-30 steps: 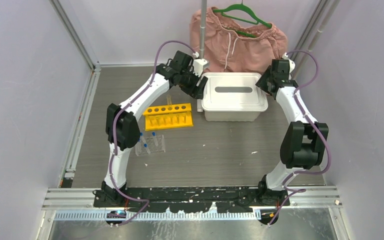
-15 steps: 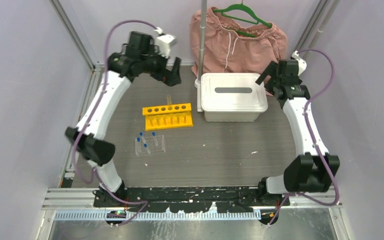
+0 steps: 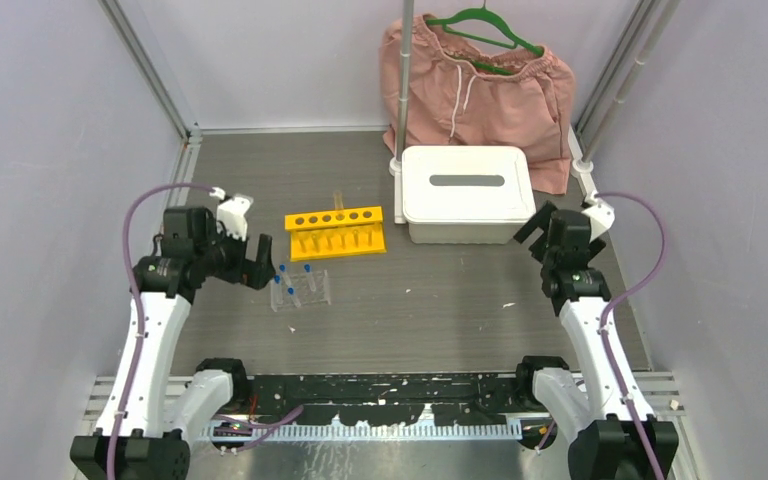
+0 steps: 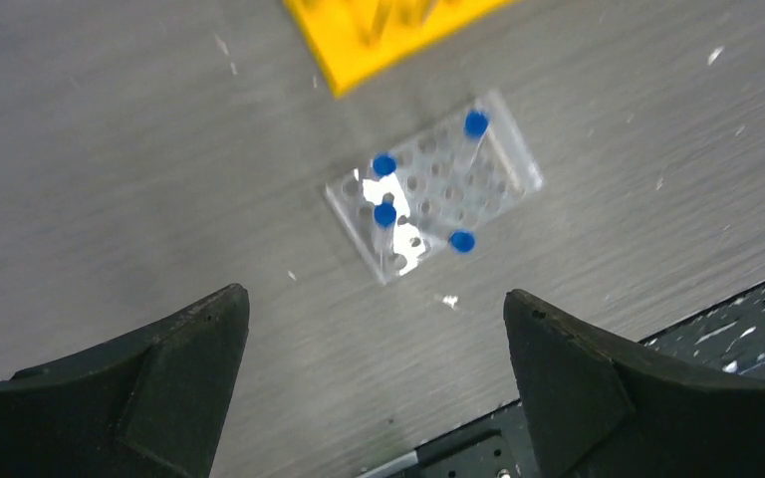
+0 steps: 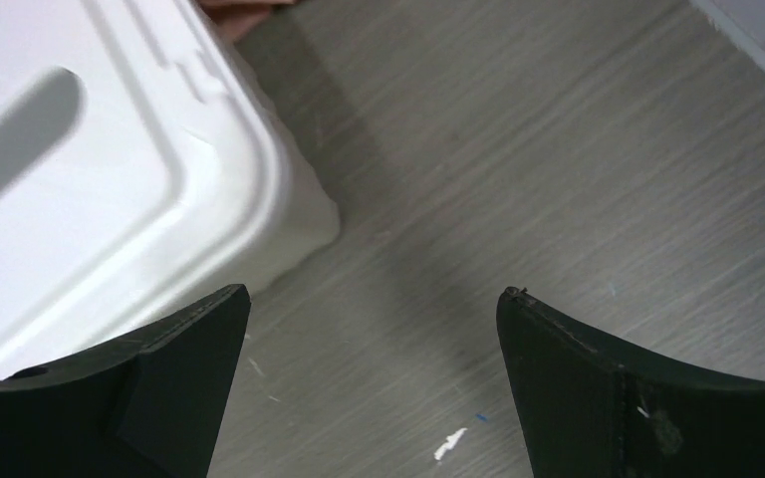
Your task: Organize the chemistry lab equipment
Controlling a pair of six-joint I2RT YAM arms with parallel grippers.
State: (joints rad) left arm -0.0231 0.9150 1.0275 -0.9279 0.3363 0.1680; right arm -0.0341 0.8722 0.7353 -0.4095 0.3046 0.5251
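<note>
Near the tabletop's [image 3: 430, 300] left edge, the left tool [image 4: 374, 296] hangs spread wide with nothing in it, just left of the clear rack [image 3: 300, 288]. That rack sits left of centre, with four blue-capped tubes [image 4: 385, 213] in it. The yellow rack [image 3: 336, 232] lies just beyond it, toward the far edge. The white-lidded tub [image 3: 468, 192] stands right of centre. Beside the tub's near right corner, close to the right edge, the right tool [image 5: 374, 294] gapes wide and empty.

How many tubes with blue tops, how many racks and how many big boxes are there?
blue-capped clear tubes: 4
racks: 2 (yellow plastic rack, clear plastic rack)
white lidded tub: 1
Total: 7
</note>
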